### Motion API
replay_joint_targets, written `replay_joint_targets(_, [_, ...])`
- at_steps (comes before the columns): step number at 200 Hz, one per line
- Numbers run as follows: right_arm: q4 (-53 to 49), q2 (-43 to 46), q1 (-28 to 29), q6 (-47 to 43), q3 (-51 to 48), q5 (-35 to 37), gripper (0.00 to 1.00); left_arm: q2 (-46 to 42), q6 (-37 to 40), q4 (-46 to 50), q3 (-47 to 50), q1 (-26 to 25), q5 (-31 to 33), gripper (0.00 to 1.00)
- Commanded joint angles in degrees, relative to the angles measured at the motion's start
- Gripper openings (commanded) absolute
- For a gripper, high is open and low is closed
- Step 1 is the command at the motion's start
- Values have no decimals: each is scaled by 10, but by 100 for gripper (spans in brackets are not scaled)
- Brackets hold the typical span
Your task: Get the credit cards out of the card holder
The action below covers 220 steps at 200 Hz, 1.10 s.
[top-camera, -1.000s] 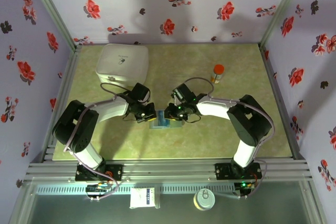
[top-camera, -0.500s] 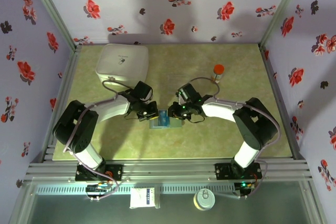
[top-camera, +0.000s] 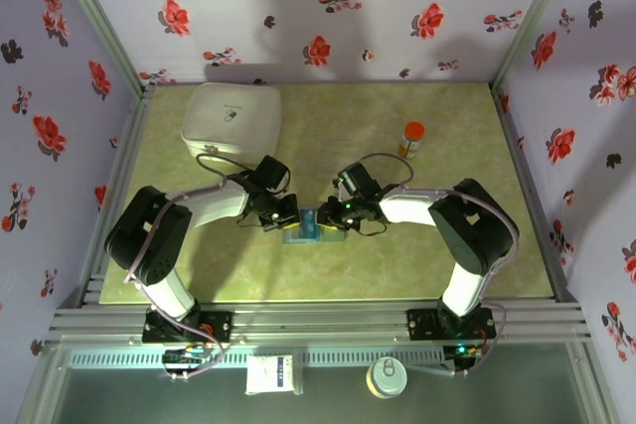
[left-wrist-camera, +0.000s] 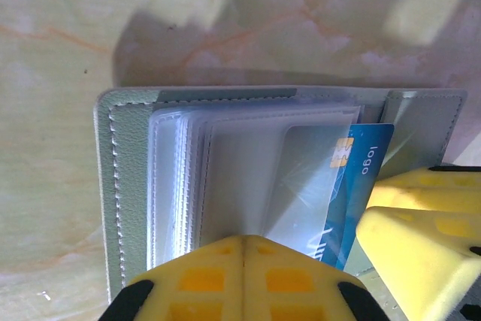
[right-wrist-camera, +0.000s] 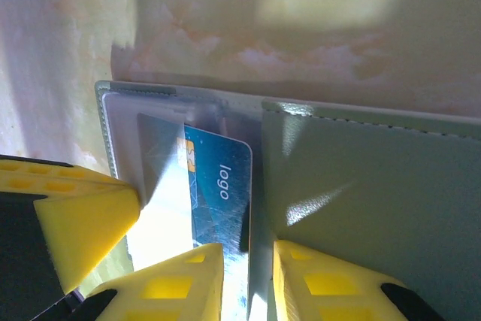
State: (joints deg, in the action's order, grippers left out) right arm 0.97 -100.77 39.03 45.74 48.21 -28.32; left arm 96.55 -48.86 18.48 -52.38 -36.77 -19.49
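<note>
right claw [right-wrist-camera: 259,280] closing on blue card [right-wrist-camera: 218,186] — in card holder [right-wrist-camera: 376,201].

Black-and-white arms [top-camera: 214,208], yellow fingers [left-wrist-camera: 195,280]

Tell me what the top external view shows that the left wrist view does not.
Top external, not left wrist: the white box, the orange-capped bottle and both whole arms. Left wrist, not top external: the clear sleeves of the card holder, its stitching, the word "logo" on the blue card. Both: the card holder on the table, the blue card, the left hand and the right hand at it.
</note>
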Motion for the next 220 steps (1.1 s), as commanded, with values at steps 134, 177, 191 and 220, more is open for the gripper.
replay_joint_targets(134, [69,-29,-5,24,-10,-58,13,22,19,30,3,-3,21,0])
replay_joint_targets(177, [63,-11,-12,20,-22,-48,10,20,18,29,7,-2,22,0])
replay_joint_targets(191, [53,1,-16,14,-30,-43,9,18,17,28,7,-2,22,0])
replay_joint_targets(220, [22,36,-28,-6,-45,-33,8,17,17,27,5,-1,21,0])
